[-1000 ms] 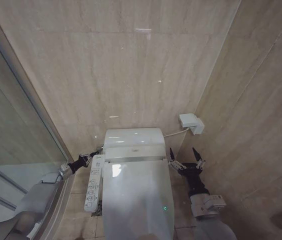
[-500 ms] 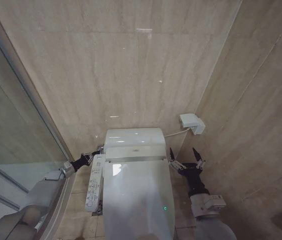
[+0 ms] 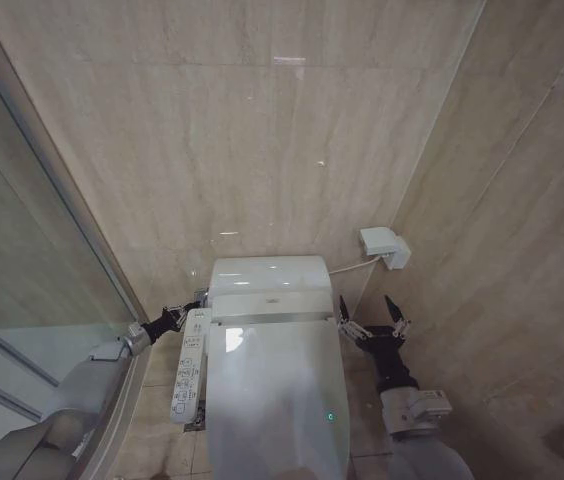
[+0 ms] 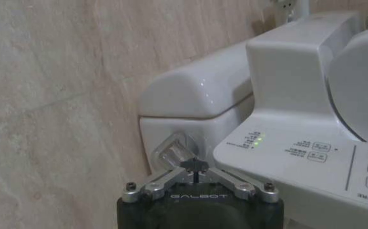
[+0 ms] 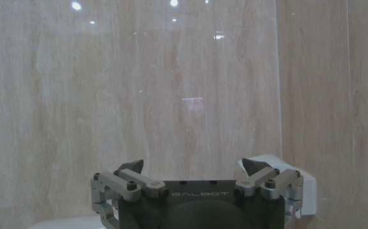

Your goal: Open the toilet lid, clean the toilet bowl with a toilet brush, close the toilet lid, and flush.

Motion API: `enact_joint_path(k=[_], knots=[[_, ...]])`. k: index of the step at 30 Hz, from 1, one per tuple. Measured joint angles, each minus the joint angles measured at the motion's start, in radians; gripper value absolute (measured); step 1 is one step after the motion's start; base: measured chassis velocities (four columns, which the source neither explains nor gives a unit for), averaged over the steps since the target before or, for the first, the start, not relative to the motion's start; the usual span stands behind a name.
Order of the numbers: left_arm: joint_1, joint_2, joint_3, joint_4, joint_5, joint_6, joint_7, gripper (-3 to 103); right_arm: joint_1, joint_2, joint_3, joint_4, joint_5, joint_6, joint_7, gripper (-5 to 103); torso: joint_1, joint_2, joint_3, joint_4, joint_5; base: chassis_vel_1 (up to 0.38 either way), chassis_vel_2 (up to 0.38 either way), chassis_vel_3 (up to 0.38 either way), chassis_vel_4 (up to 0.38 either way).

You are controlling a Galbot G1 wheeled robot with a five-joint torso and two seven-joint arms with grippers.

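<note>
From the head, the toilet lid (image 3: 274,400) is seen shut over the bowl; the right gripper (image 3: 369,312) is held beside the tank, fingers spread. At the left wrist, the left gripper (image 4: 195,166) is pressed together at the flush lever (image 4: 173,153) — a glancing push might be lost off its slick metal.

— Where's the toilet lid (image 3: 274,400)?

— Down flat, shut over the bowl. Glossy white, long oval. It lies between the two grippers: left gripper (image 3: 188,310) near its rear left corner, right gripper (image 3: 370,318) just off its rear right edge.

— Is either gripper touching it?

— No, both are apart from it.
</note>
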State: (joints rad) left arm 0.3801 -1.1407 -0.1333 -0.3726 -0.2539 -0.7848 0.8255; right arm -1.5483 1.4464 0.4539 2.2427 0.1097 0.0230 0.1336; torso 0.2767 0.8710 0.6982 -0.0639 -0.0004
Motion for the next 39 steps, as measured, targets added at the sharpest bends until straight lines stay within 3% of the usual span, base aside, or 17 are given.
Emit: enact_joint_path(k=[39], knots=[[0.002,-0.001,-0.034,0.001,0.019,0.006,0.02,0,0.0,0.0,0.0,0.0,0.0,0.0,0.0,100,0.0,0.0,0.0,0.0003,0.0001,0.0,0.0,0.0,0.0]])
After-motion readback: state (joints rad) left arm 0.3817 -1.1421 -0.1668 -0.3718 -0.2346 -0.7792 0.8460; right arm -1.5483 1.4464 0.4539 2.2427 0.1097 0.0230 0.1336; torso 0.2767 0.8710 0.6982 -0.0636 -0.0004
